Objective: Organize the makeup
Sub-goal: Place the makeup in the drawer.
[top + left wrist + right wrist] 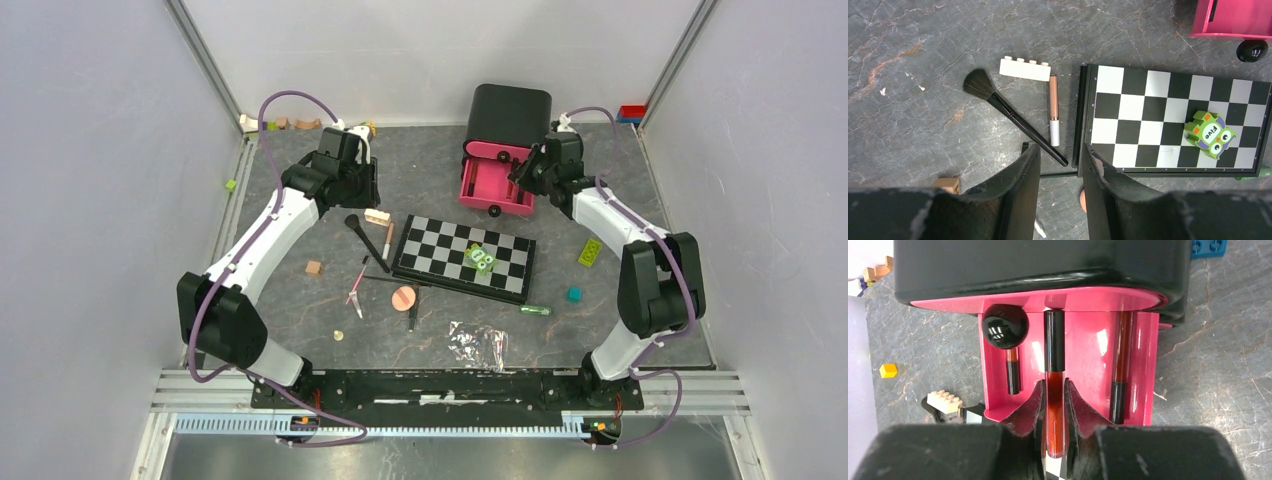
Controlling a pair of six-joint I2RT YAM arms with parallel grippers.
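My right gripper (1054,387) is shut on a red lip gloss tube (1054,405) with a black cap and holds it over the pink drawer (1088,355) of the black case (510,115). Two more tubes (1120,372) lie in that drawer. My left gripper (1060,150) is open and empty, above the table (923,100). Ahead of it lie the black brush (1013,115) and a rose-and-white tube (1053,115). In the top view, the pink pencil (357,285), dark pencil (395,282), peach puff (404,298) and green tube (535,310) lie near the board. The black compact is out of view.
The chequered board (445,245) lies mid-table with a green owl block (1209,134) on it. A white brick (1024,68) lies by the brush. Loose blocks (590,252) lie at the right, a brown block (314,268) at the left, and a crumpled wrapper (478,343) at the front.
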